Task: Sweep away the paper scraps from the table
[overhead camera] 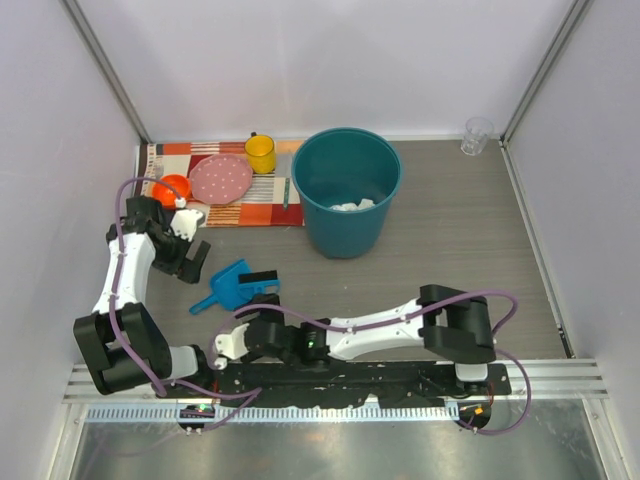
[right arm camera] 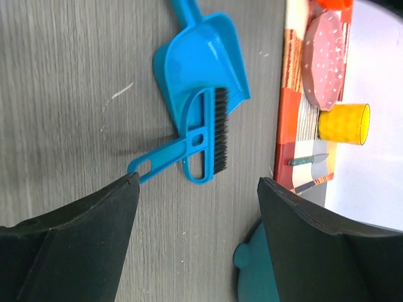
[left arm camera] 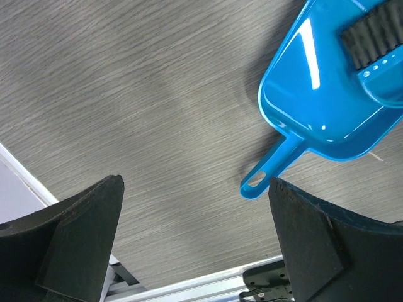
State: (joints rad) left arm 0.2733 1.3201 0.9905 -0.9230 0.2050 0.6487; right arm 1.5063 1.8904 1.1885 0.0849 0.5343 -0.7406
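Top external view, from the left: the left gripper hangs beside the blue dustpan, the brush lies across the dustpan's mouth, and only this view shows the paper scraps, inside the teal bucket on the table. The left wrist view shows its fingers spread wide and empty above the dustpan's handle. The right wrist view shows the right gripper also spread wide and holding nothing, with the whole brush in view beyond it.
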